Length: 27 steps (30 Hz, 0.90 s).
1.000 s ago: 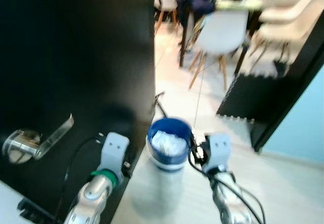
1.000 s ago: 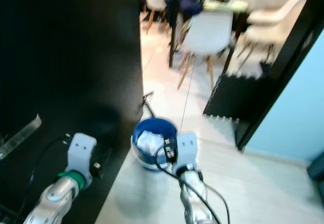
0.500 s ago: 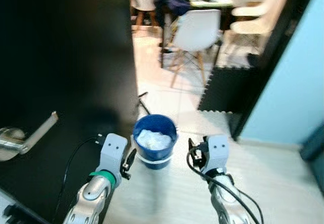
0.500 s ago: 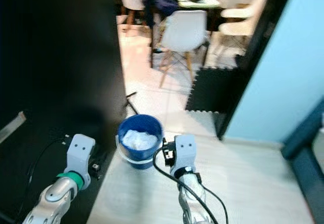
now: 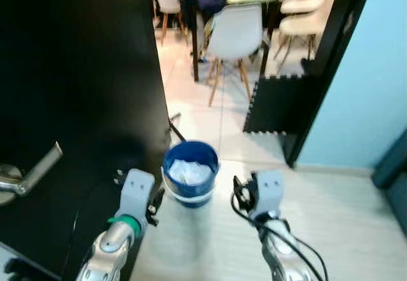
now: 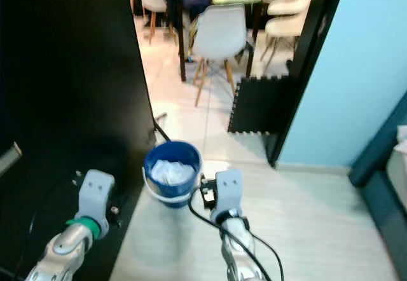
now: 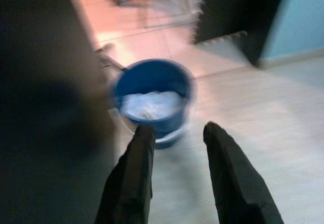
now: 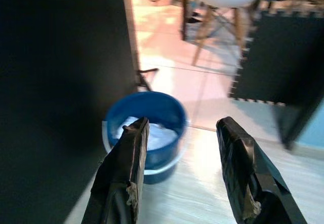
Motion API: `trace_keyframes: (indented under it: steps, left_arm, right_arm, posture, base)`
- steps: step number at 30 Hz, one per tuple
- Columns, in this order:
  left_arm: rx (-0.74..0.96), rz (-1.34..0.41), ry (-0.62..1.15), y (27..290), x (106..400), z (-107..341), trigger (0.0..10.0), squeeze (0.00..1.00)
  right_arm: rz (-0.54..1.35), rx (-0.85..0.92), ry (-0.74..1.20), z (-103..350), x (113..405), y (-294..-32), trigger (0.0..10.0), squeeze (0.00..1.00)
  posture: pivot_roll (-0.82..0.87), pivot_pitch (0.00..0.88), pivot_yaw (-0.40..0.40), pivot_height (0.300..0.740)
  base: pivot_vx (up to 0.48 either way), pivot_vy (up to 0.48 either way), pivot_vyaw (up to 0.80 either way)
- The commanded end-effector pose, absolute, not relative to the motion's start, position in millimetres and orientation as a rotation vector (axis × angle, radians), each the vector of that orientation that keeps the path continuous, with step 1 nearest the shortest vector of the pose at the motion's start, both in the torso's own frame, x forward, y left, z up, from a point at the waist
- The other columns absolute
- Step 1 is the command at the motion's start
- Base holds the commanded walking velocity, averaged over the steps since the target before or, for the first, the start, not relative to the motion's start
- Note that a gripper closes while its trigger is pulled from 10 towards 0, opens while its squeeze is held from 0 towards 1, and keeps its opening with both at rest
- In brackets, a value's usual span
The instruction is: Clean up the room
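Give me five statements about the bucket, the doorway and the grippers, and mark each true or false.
1. The blue bucket stands on the floor beside the black door. True.
2. The bucket is empty. False: white crumpled material lies inside it.
3. The left gripper is shut on the bucket's rim. False: its fingers are apart and hold nothing; the bucket lies beyond them.
4. The right gripper is open, with the bucket ahead of it. True.
5. A red chair stands past the doorway. False: the chair there is white with wooden legs.
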<state>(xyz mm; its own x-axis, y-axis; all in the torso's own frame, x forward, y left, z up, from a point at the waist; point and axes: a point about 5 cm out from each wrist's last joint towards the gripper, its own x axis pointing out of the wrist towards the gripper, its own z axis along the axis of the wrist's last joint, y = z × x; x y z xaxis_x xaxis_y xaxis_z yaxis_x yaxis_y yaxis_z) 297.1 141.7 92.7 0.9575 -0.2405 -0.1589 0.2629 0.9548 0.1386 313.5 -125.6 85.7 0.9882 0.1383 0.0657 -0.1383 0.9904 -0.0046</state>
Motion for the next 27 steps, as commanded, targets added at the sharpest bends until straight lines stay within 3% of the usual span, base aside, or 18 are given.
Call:
trace_keyframes:
  steps: [1,12,27]
  left_arm:
    - [0.171,-0.257,0.153,142.7,295.7,89.7,10.0,0.0]
    - [0.171,-0.258,0.153,142.2,295.3,88.2,10.0,0.0]
    - [0.174,-0.26,0.155,143.4,294.8,86.6,10.0,0.0]
  right_arm:
    - [0.129,-0.001,-0.036,77.9,309.7,-127.4,10.0,0.0]
    - [0.129,-0.013,-0.042,78.2,309.9,-127.4,10.0,0.0]
    - [0.135,-0.009,-0.038,78.2,310.7,-126.2,10.0,0.0]
  posture:
    - [-0.09,0.073,0.067,0.74]
    - [-0.09,0.072,0.065,0.74]
    - [-0.09,0.067,0.066,0.74]
  base:
    - [0.0,0.0,0.0]
    - [0.0,0.0,0.0]
    - [0.0,0.0,-0.8]
